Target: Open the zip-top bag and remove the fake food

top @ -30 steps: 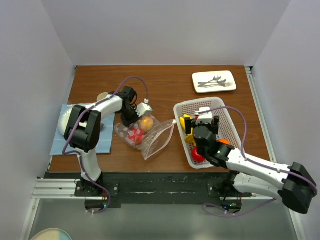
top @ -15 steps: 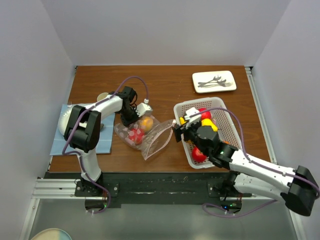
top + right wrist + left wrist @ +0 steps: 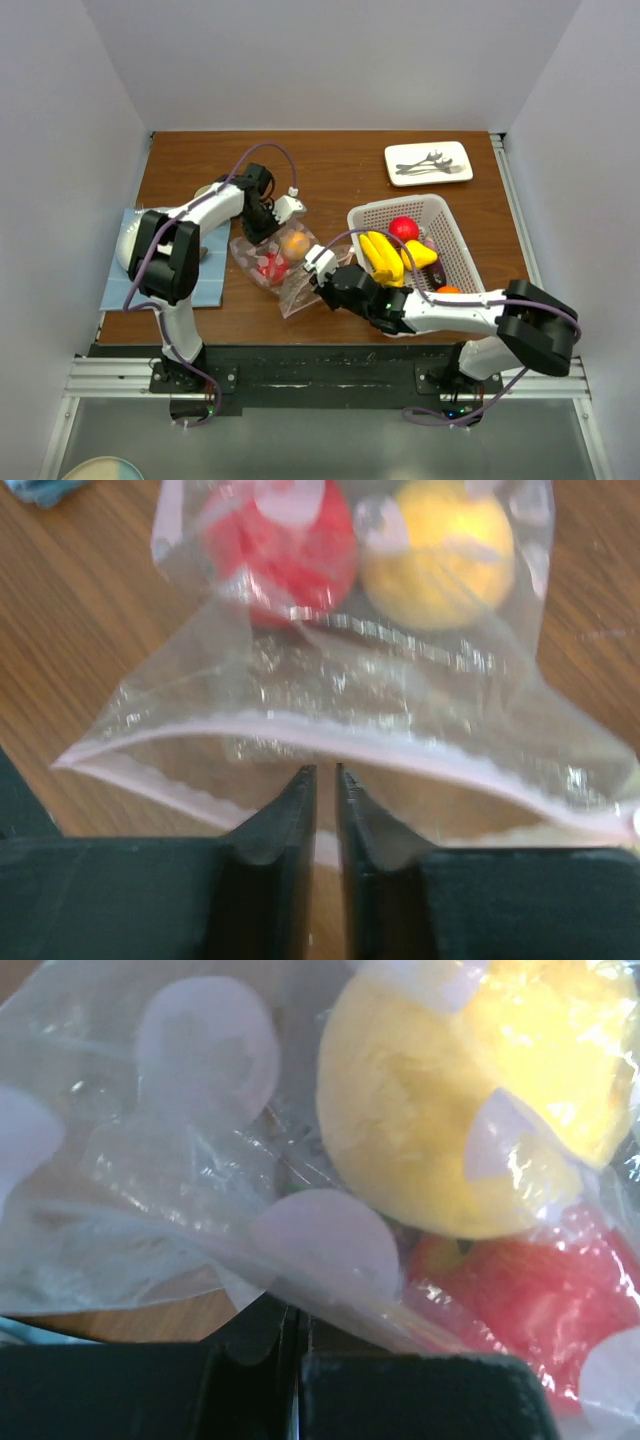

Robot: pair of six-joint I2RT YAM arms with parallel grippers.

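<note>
The clear zip-top bag (image 3: 290, 270) lies on the wooden table, its pink zip mouth (image 3: 300, 725) gaping toward my right arm. Fake food is inside it: an orange-yellow ball (image 3: 294, 243) (image 3: 437, 555) (image 3: 450, 1100) and a red piece (image 3: 268, 268) (image 3: 285, 550) (image 3: 520, 1290). My left gripper (image 3: 262, 222) (image 3: 293, 1315) is shut on the bag's film at its far end. My right gripper (image 3: 320, 272) (image 3: 325, 772) has its jaws nearly together, tips at the bag's mouth. The lower zip strip shows through the slit; whether it is pinched I cannot tell.
A white perforated basket (image 3: 455, 240) at the right holds a yellow banana (image 3: 382, 255), a red apple (image 3: 404, 228) and an orange piece (image 3: 447, 290). A white plate with spoons (image 3: 428, 163) sits at the back right. A blue cloth (image 3: 125, 270) and a beige mug (image 3: 205, 193) are at the left.
My right arm has swung left from over the basket to the bag's mouth, and its jaws have closed from wide to a thin slit. The left gripper stays shut on the bag.
</note>
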